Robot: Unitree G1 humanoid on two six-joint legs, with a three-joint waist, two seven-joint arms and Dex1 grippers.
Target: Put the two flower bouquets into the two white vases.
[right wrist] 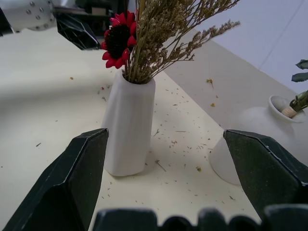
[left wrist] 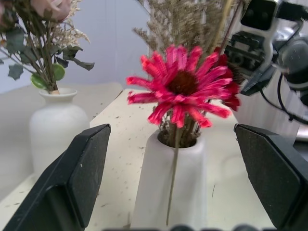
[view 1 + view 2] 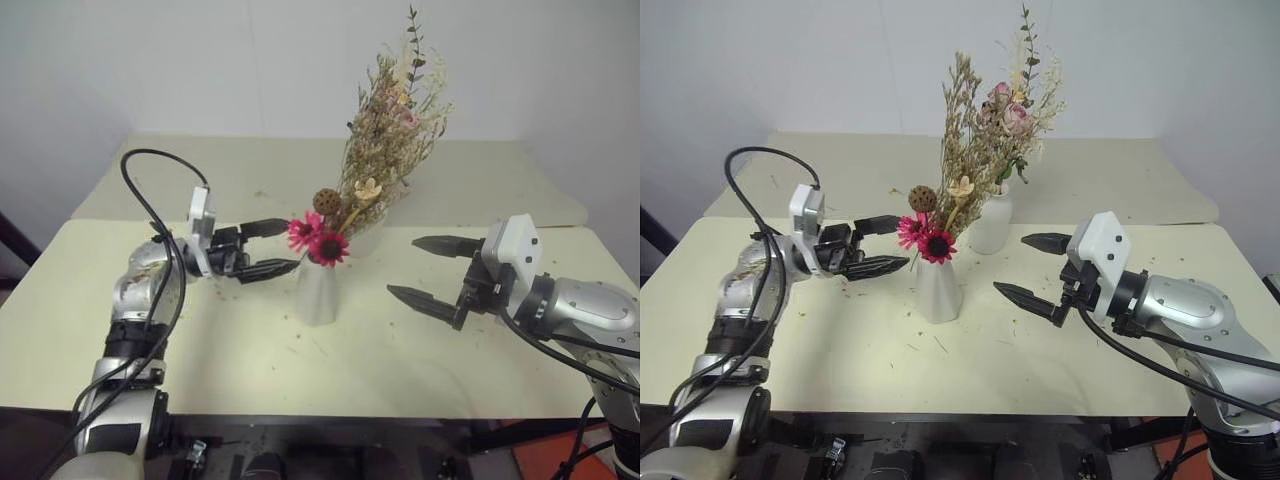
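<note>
From the right eye view, the bottle-shaped vase (image 3: 991,226) with pale roses (image 3: 1006,112) stands clear behind the cone vase (image 3: 938,289) on the tabletop (image 3: 840,350). The left wrist view shows the magenta daisy (image 2: 185,91) between the left gripper (image 2: 173,173) fingers, spread wide, holding nothing. In the right wrist view, the right gripper (image 1: 166,178) fingers gape empty near the cone vase.

Matt white ceramic vases (image 3: 938,288); dried papery flowers (image 3: 928,238); matt table (image 3: 840,350).

We see silver arms — glossy metal shells, black joints, loose black cables — and white wrist blocks carrying black, pointed fingers (image 3: 1045,303).
</note>
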